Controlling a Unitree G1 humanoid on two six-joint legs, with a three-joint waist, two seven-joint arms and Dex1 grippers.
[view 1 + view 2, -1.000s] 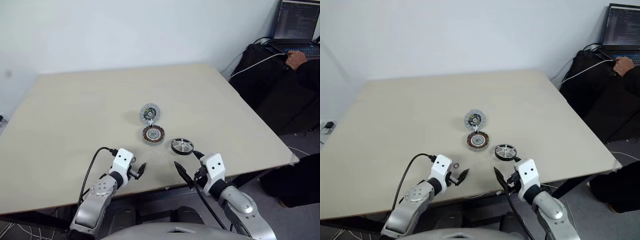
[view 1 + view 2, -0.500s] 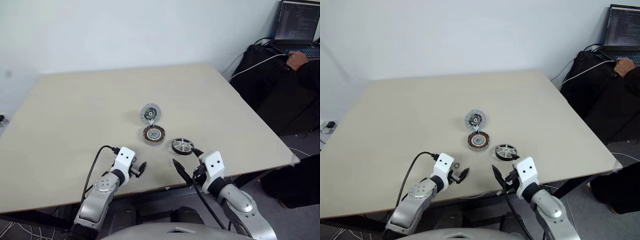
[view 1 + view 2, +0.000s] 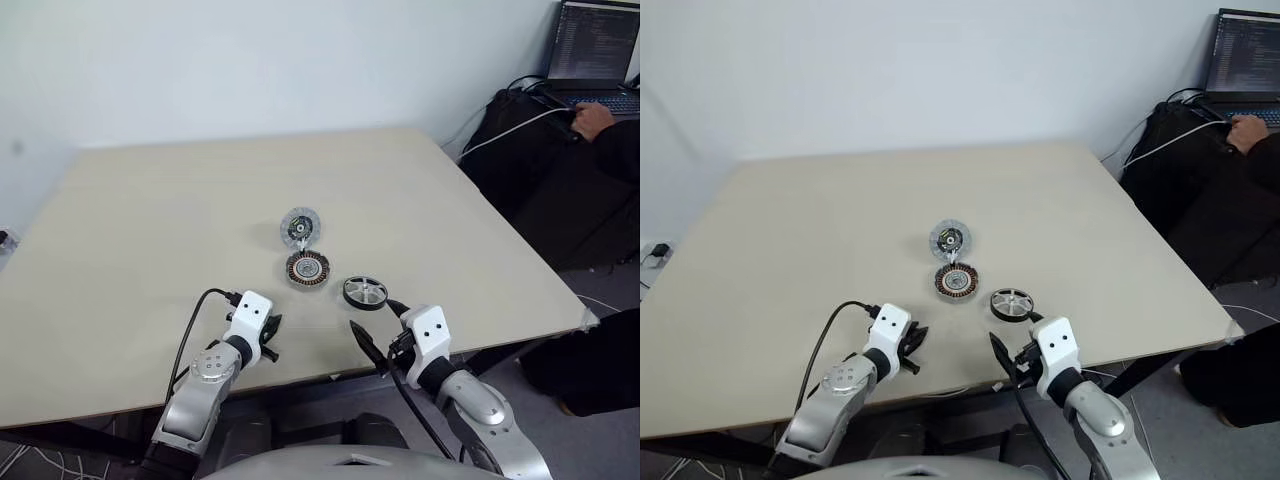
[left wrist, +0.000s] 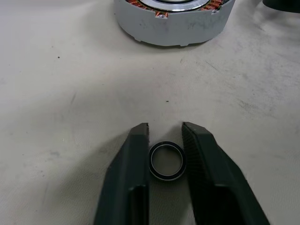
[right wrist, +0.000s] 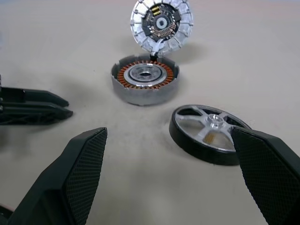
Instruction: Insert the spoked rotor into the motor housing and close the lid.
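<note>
Counter (image 3: 150, 230): parts laid apart, presumably for separate pickup. Motor housing (image 5: 145, 82) ahead of both end effectors, windings up, ready for loading. Lid (image 5: 161, 23) just beyond it, circuit-board face showing. Spoked rotor (image 5: 209, 132) flat, just ahead of right end effector (image 5: 176, 180), spread wide, empty. Left end effector (image 4: 165, 154) narrowed around small black ring (image 4: 166, 161), fingers flanking; contact uncertain.
</note>
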